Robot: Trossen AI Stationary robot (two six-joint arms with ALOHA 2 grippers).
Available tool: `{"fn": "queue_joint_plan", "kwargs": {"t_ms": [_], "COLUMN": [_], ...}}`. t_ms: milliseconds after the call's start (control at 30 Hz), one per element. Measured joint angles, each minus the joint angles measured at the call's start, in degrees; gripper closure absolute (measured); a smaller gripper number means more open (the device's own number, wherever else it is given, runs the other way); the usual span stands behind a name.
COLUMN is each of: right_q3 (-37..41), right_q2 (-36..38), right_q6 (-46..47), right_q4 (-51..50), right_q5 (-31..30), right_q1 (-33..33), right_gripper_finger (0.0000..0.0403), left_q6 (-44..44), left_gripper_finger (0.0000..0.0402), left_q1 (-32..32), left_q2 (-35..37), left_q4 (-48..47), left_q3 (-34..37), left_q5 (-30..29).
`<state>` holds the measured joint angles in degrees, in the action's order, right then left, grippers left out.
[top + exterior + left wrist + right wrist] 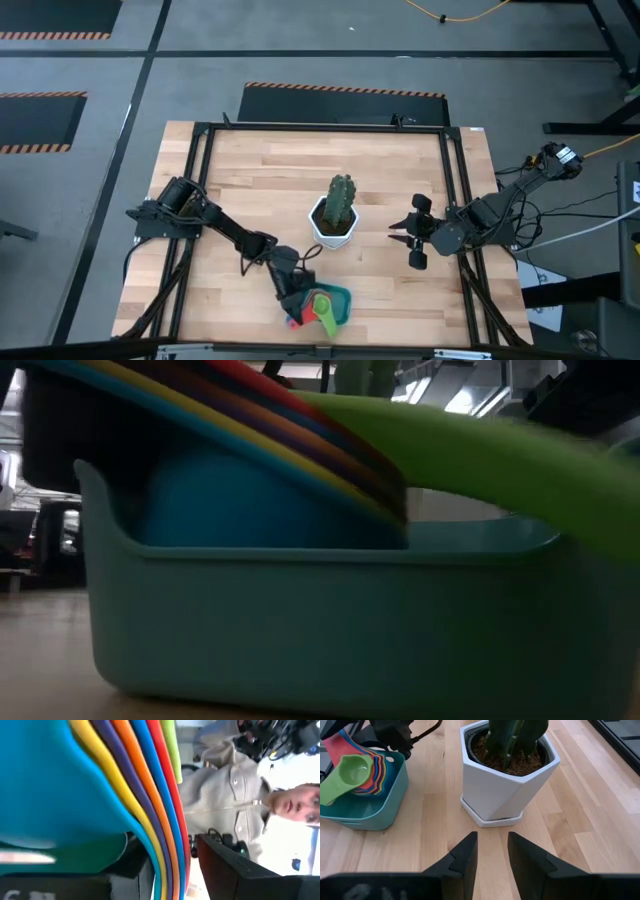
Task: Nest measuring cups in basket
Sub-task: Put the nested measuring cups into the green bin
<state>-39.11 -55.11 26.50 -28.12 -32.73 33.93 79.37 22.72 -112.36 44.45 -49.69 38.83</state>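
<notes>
Nested stack of coloured plastic measuring cups (357, 772), tilted in teal plastic basket (367, 812), lower centre of high view. Left gripper (297, 300) grips handles; right gripper (490, 851) narrowly parted, empty. Risk: stack tipping out upon release.

Even, soft light falls on the desk (300, 180) from above, with only faint shadows beside the plant pot (333, 226). In the low view the basket (330, 630) sits dim and blurred, backlit by bright ceiling lamps behind it. The left wrist view is smeared by closeness to the cups (135, 795), with washed-out glare behind the person (240, 795).
</notes>
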Motion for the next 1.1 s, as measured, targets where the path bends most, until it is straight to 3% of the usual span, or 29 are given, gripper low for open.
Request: {"fn": "queue_joint_plan", "kwargs": {"t_ms": [233,600,1100], "right_q3": [0.0,0.0,0.0], "right_q2": [0.0,0.0,0.0], "right_q6": [0.0,0.0,0.0], "right_q4": [0.0,0.0,0.0], "right_q5": [0.0,0.0,0.0], "right_q1": [0.0,0.0,0.0], "right_gripper_finger": [0.029,0.029,0.029], "left_q6": [0.0,0.1,5.1], "left_gripper_finger": [0.0256,0.0195,0.0194], "left_q1": [-0.1,-0.2,-2.4], "left_q2": [0.0,0.0,0.0], "left_q4": [0.1,0.1,0.2], "left_q3": [0.0,0.0,0.0], "left_q5": [1.0,1.3,6.7]}}
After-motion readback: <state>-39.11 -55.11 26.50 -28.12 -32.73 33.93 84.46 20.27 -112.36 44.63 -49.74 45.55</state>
